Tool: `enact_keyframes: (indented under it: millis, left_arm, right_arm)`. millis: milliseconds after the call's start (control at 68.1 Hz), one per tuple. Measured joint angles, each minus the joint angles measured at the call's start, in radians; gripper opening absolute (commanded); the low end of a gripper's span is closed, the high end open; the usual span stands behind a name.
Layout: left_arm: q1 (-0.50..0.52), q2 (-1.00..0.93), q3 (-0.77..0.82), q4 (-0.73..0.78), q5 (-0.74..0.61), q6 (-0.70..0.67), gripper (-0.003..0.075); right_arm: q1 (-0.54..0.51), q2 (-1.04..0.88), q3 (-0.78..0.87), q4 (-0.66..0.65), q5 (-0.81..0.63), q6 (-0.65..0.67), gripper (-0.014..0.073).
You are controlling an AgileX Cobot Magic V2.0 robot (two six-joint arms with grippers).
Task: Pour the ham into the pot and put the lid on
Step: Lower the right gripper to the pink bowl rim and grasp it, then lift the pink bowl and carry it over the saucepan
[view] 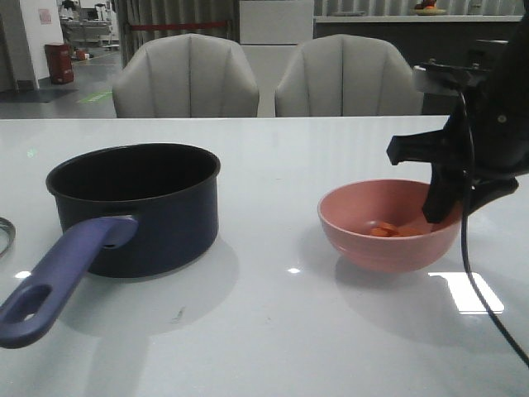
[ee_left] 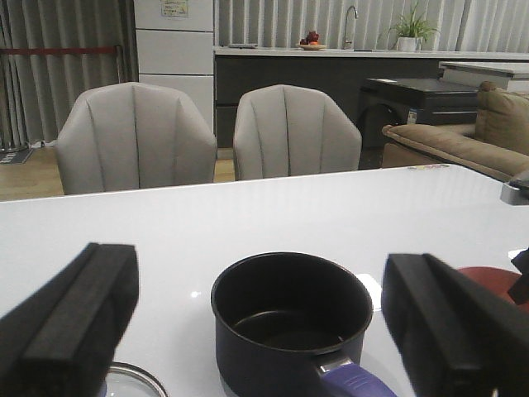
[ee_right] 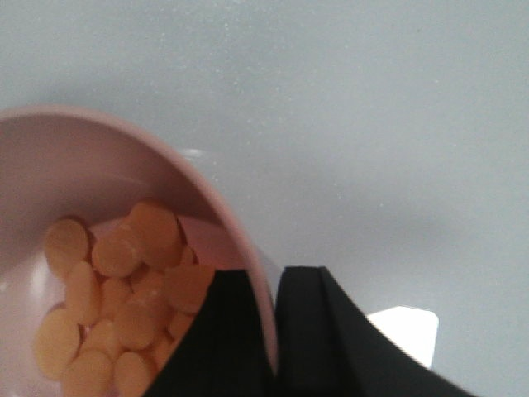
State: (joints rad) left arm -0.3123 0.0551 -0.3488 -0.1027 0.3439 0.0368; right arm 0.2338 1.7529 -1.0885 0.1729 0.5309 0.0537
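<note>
The navy pot [view: 136, 207] with its purple handle [view: 58, 285] stands on the table's left and is empty inside; it also shows in the left wrist view [ee_left: 291, 322]. A pink bowl [view: 388, 225] on the right holds the ham slices [ee_right: 116, 306], also visible in the front view [view: 384, 231]. My right gripper [ee_right: 275, 331] is shut on the bowl's rim [ee_right: 269, 314], one finger inside and one outside. My left gripper [ee_left: 264, 331] is open and empty, back from the pot. The lid's rim [ee_left: 132, 382] peeks in by the left finger and at the front view's left edge [view: 7, 236].
Two grey chairs [view: 186, 78] stand behind the table's far edge. A bright light patch [view: 464, 291] lies on the white table to the right of the bowl. The right arm's cable [view: 475, 273] hangs down past the bowl.
</note>
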Motion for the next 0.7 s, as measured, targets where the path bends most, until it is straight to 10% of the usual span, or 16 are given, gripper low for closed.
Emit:
enact_keyframes:
  millis: [705]
  left_arm:
    - [0.000,0.000,0.000,0.000,0.002,0.000,0.0636]
  right_arm:
    - [0.362,0.212,-0.760,-0.004,0.331,-0.014,0.0138]
